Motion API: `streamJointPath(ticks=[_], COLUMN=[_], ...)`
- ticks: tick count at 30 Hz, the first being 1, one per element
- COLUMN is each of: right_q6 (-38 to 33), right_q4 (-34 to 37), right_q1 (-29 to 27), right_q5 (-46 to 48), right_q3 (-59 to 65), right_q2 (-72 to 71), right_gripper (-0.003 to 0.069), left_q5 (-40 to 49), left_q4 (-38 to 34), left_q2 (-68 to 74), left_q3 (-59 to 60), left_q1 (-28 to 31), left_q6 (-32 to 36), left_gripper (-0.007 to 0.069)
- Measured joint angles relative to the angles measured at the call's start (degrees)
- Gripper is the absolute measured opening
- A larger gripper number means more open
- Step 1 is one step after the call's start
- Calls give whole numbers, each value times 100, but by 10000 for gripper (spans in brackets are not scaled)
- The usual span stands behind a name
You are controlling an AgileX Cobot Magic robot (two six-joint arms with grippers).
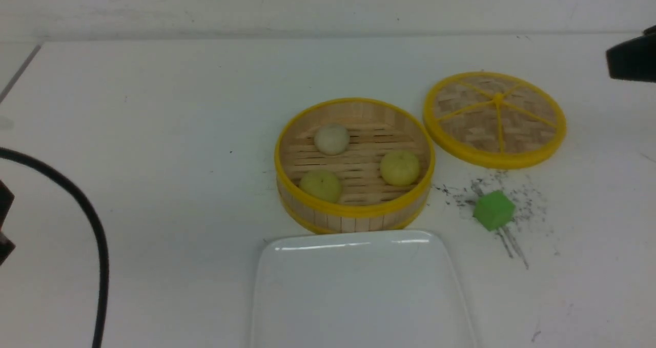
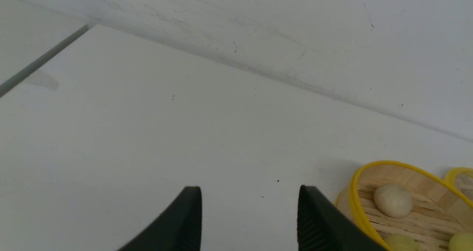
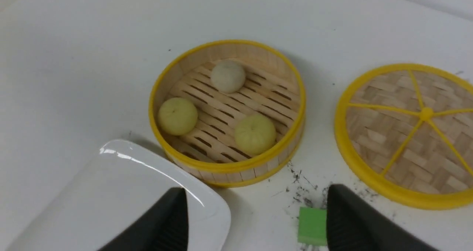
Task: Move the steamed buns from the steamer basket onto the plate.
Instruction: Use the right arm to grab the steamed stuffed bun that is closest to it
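Three steamed buns lie in the steamer basket (image 1: 353, 220) at mid-table: an off-white one (image 1: 331, 138) at the back, and two pale yellow ones at the front left (image 1: 321, 185) and right (image 1: 400, 167). The white plate (image 1: 359, 291) sits just in front of the basket and has nothing on it. My left gripper (image 2: 250, 192) is open over bare table, with the basket (image 2: 354, 192) off to one side. My right gripper (image 3: 255, 195) is open high above the table at the far right, beyond the lid, facing the basket (image 3: 229, 166).
The woven basket lid (image 1: 494, 118) lies flat to the right of the basket. A green cube (image 1: 493, 210) sits on dark scuff marks in front of the lid. A black cable (image 1: 92, 225) curves along the left edge. A dark part of the right arm (image 1: 630, 56) shows at the upper right.
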Motion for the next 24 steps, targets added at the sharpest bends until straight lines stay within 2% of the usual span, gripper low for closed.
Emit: streamJointPath(ticks=[6, 13, 20, 24], right_q6=[-94, 189, 439, 435], right_q4=[-185, -1270, -1467, -1512], right_q1=[637, 1507, 1608, 1608], right_q5=[38, 99, 99, 107], right_q3=[-584, -1440, -2212, -2504], right_q2=[1068, 2203, 3156, 3713], right_gripper=[494, 494, 494, 494], left_q5=[-48, 190, 561, 573], left_q4=[-73, -560, -675, -675], left_q2=[0, 0, 0, 0], left_q3=[0, 0, 0, 0], left_q1=[0, 0, 0, 0], left_q6=[17, 70, 316, 348], left_gripper=[375, 351, 272, 252])
